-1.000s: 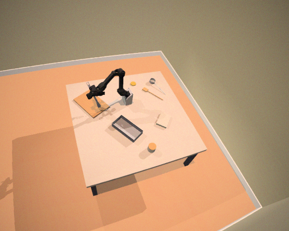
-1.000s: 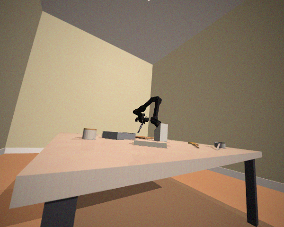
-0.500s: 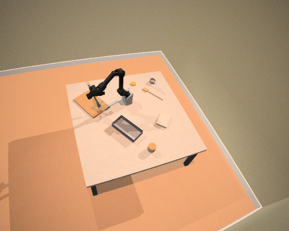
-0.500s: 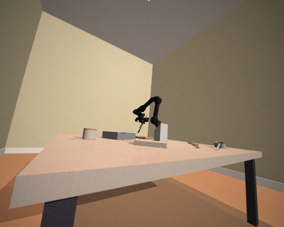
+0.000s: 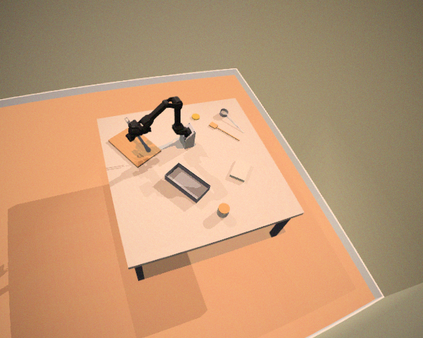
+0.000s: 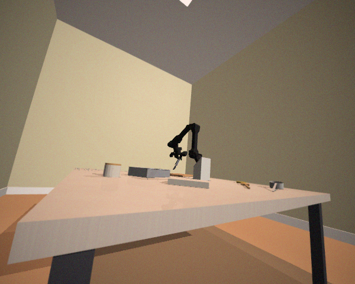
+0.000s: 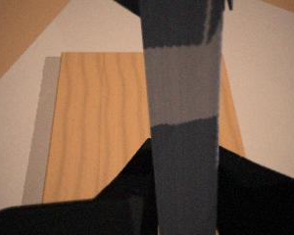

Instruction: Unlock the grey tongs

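My gripper (image 5: 138, 134) (image 6: 178, 155) (image 7: 171, 144) is shut on the grey tongs (image 5: 144, 144) (image 6: 176, 164) (image 7: 185, 88) and holds them above the wooden board (image 5: 120, 145) (image 6: 181, 175) (image 7: 98, 108). In the exterior view the tongs slant steeply, with their lower end pointing down and a little left, clear of the board. In the top view a small light loop sticks out past the gripper on the far side. The black fingers stand on both sides of the tongs in the wrist view. Whether the tongs are locked cannot be told. The roasting tin (image 5: 180, 189) (image 6: 138, 171) is empty.
A jar with an orange lid (image 5: 223, 208) (image 6: 112, 170) and a pale block (image 5: 240, 170) (image 6: 188, 183) stand beyond the tin. Behind the arm's grey base (image 5: 188, 141) (image 6: 205, 169) lie a yellow disc (image 5: 195, 116), a spatula (image 5: 224, 132) and a ladle (image 5: 223, 112).
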Robot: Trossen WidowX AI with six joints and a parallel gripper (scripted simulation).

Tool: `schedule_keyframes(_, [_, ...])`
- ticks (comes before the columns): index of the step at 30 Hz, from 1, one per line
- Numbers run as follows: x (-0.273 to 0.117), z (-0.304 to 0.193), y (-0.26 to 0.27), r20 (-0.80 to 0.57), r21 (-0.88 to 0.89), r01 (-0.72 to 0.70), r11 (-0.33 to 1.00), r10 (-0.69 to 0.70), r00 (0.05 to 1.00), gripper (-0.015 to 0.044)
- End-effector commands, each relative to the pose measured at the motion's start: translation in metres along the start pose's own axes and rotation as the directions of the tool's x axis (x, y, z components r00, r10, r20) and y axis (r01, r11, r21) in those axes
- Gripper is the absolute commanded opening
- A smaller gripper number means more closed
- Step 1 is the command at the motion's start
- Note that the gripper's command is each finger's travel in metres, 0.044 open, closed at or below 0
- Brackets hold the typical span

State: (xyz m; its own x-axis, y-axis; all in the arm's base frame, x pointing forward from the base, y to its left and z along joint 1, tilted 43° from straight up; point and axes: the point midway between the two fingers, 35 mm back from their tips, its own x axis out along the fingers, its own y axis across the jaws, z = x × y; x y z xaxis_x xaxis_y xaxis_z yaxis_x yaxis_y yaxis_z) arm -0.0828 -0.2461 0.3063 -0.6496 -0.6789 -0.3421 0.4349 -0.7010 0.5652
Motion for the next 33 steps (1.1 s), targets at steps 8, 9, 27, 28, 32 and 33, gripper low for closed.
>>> schedule_keyframes(8, [0.015, -0.003, 0.002, -0.18, -0.057, 0.009, 0.998, -0.019, 0.983, -0.015])
schedule_keyframes(9, [0.016, -0.004, 0.002, -0.198, -0.06, 0.009, 0.998, -0.021, 0.98, -0.015])
schedule_keyframes(27, [0.03, -0.011, -0.001, -0.502, -0.05, -0.01, 0.999, -0.017, 0.865, -0.015])
schedule_keyframes(28, [0.03, -0.011, -0.001, -0.518, -0.045, -0.012, 0.999, -0.013, 0.856, -0.015])
schedule_keyframes(32, [0.031, -0.01, -0.001, -0.576, -0.019, -0.02, 1.0, 0.005, 0.818, -0.015])
schedule_keyframes(33, [0.031, -0.009, -0.001, -0.589, -0.011, -0.022, 1.0, 0.011, 0.808, -0.015])
